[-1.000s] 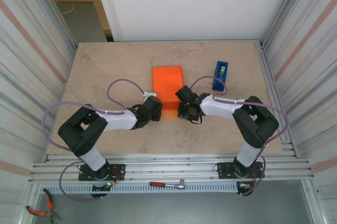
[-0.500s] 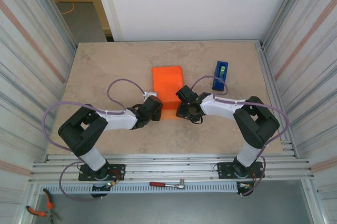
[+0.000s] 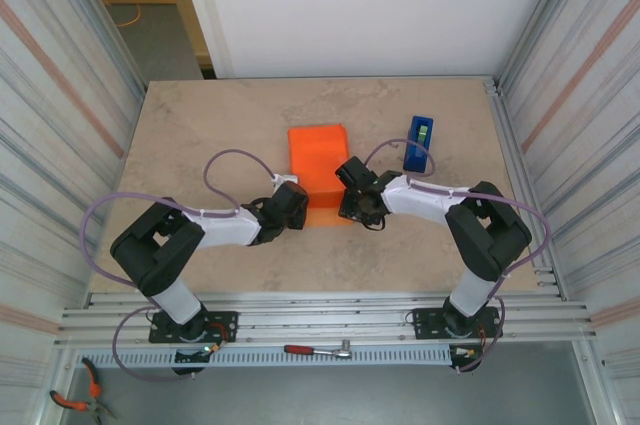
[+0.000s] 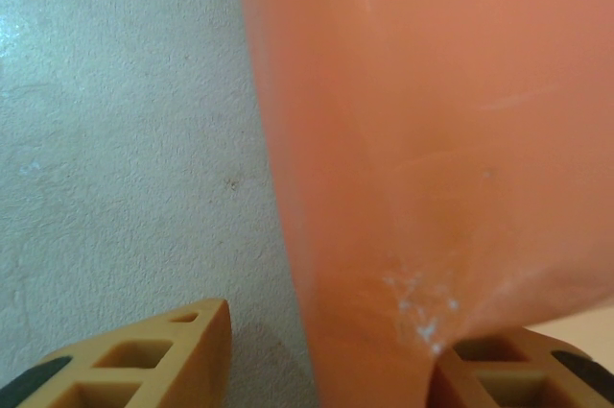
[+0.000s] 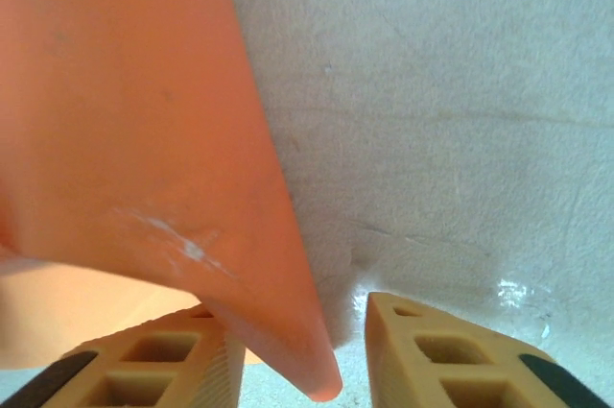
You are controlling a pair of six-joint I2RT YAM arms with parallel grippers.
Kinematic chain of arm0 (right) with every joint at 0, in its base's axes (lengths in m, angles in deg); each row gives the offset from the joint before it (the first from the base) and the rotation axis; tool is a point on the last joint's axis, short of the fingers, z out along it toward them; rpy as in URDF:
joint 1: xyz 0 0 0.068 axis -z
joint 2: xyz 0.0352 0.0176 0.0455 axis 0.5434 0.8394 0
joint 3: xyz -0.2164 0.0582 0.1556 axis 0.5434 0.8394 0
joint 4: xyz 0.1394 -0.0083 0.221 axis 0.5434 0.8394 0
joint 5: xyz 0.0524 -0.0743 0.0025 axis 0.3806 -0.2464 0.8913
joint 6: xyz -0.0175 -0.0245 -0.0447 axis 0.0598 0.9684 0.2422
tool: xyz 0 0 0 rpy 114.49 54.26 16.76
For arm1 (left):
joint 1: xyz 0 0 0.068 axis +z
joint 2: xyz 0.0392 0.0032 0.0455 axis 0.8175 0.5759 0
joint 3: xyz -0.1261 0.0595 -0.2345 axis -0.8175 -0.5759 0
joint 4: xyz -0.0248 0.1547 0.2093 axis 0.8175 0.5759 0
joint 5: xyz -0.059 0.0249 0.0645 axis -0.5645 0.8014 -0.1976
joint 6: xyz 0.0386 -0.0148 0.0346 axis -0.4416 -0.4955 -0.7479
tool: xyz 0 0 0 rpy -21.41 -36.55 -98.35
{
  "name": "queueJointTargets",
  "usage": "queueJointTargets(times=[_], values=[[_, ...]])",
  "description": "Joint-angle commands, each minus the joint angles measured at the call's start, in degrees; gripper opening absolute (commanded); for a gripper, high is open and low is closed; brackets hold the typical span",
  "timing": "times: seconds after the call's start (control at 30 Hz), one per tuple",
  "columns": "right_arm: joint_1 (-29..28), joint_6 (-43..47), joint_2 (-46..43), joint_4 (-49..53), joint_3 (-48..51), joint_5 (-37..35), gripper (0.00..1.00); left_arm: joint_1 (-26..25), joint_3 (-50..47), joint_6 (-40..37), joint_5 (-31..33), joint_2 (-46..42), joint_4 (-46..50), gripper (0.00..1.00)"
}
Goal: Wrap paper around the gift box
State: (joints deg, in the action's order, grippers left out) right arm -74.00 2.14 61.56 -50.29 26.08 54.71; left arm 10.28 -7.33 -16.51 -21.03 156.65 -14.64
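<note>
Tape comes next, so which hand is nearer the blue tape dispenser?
Right. The right hand is at the paper's near right corner, left of the tape dispenser; the left hand is farther off, at the paper's near left corner.

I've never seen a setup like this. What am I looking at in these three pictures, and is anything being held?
Two robot arms are bolted at the near edge of the table. One picture looks down from above; the other two come from a camera on each wrist, so the tan fingers are the arm's own. On the table lie folded orange paper and a blue tape dispenser. The left gripper and right gripper sit at the paper's near corners, jaws open around it, not clamped.
</note>
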Motion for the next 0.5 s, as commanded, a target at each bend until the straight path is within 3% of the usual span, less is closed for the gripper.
queueJointTargets(times=[0.0,0.33,0.47], values=[[1.17,2.23,-1.25,1.74,-1.90,0.03,0.32,0.35,1.47,-0.56,0.18,0.84,-0.15,0.47],[1.70,3.98,-0.43,1.90,-3.17,2.07,0.02,0.17,1.73,-0.60,0.20,1.01,0.07,0.47],[1.52,4.07,-0.05,1.72,-3.09,2.50,0.00,0.08,1.74,-0.60,0.23,0.93,0.16,0.47]])
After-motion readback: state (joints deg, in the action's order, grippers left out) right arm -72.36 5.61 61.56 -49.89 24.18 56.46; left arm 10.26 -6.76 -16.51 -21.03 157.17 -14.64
